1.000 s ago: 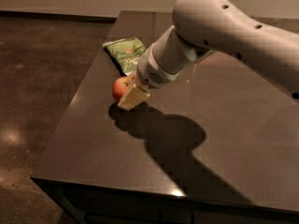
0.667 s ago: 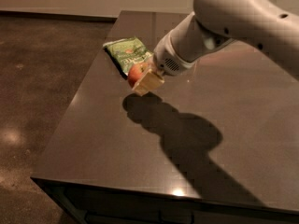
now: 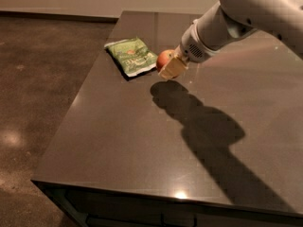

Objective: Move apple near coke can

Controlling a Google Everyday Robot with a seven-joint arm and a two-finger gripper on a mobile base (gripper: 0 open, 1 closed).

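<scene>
Far left: brown floor (image 3: 42, 79), glossy, with a pale glare spot low down.

Left of centre: dark table (image 3: 118, 141), polished, near edge toward the camera.

On the table's far left part: green bag (image 3: 132, 56), flat, angled, near the left edge.

Just right of the bag: apple (image 3: 163, 58), red-orange, raised off the table, overlapping the bag's right corner in this view. Contact with the bag: cannot tell.

At the apple: gripper (image 3: 169, 66), clamped on the apple, beige finger (image 3: 173, 70) against the apple's lower right side.

Right and upward: white arm (image 3: 227, 22), reaching down and left from the top right corner, wrist just behind the gripper.

Below the gripper: shadow (image 3: 199, 122) on the tabletop, apart from the apple, widening toward the lower right.
</scene>
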